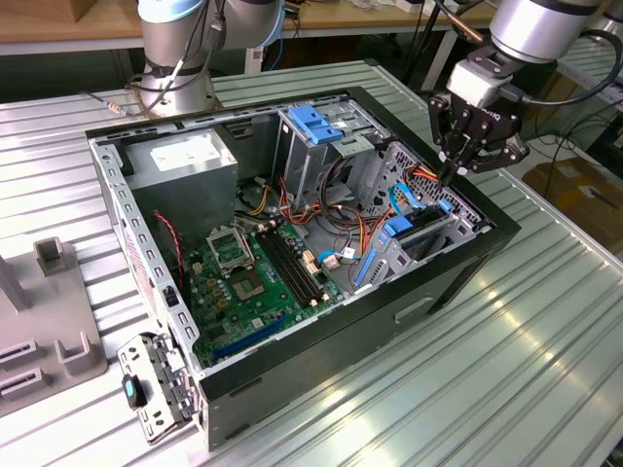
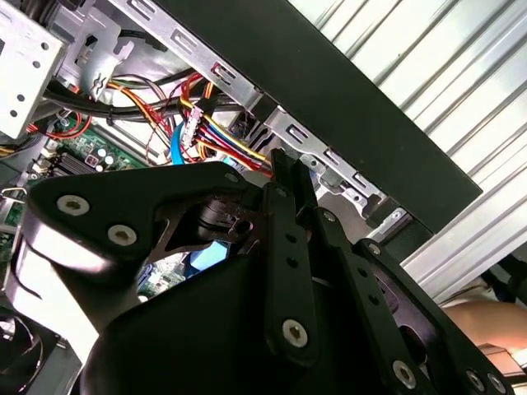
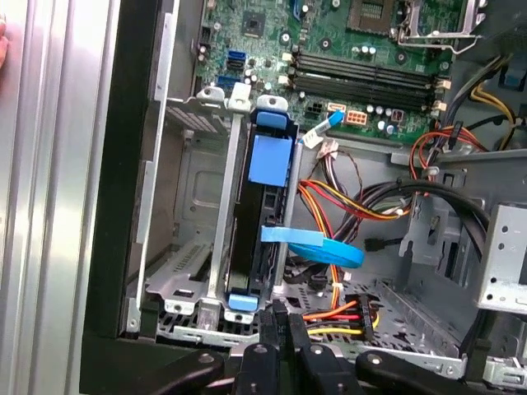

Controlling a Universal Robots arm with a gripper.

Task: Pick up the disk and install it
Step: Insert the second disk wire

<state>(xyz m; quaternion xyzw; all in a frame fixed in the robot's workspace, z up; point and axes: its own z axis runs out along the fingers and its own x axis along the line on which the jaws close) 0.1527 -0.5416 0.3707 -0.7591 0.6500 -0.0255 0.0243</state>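
Disk [image 3: 262,222] stands on edge in its blue carrier, seated in the metal bay [image 3: 185,271] along the wall of the open computer case [image 1: 467,263], with a blue flat cable [image 3: 317,245] leaving its side. In the exterior view it sits at about three o'clock from the green motherboard [image 1: 258,277], and the claw [image 1: 452,173] hangs just above the bay's far end, at about one o'clock from the disk [image 1: 414,233]. Its fingers [image 3: 280,329] are clenched together, tips close above the carrier's end and grasping something thin.
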